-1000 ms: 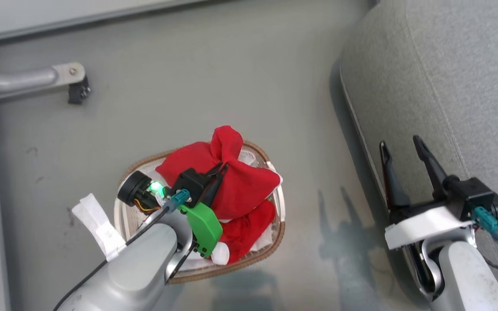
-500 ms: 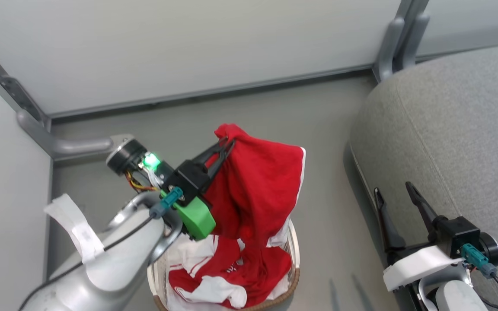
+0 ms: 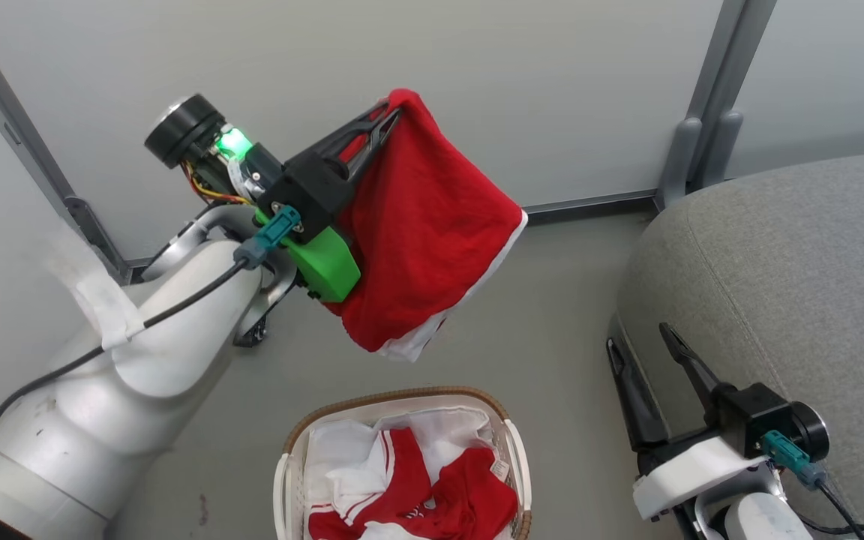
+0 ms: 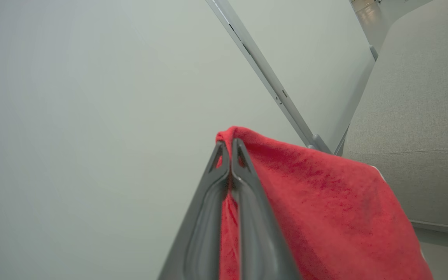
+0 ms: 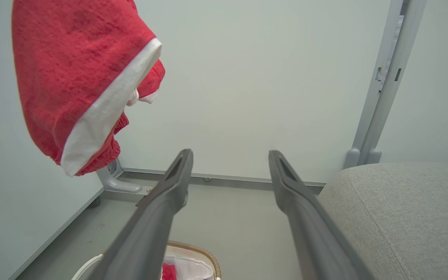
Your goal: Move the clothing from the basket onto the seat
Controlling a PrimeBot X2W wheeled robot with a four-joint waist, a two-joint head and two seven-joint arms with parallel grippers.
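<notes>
The basket (image 3: 402, 393) sits on the floor (image 3: 567, 300) at the head view's lower middle with clothing (image 3: 469, 502) in it, a garment (image 3: 424, 225) hangs from the left gripper (image 3: 389, 114) above and behind it, and the seat (image 3: 777, 262) lies to the right, the right gripper (image 3: 637, 336) beside its edge.

Grey floor (image 3: 574, 315) below me, smooth, with one dark scuff (image 3: 202, 517) at the near left. The basket (image 3: 402, 391) stands upright on it, near and centre, brown rim up. Off to the right the seat (image 3: 792, 285) rests on the floor, apart from the basket, with a strip of bare floor between. At the far edge a grey metal post (image 3: 683, 165) meets the floor just beside the seat's far corner.
</notes>
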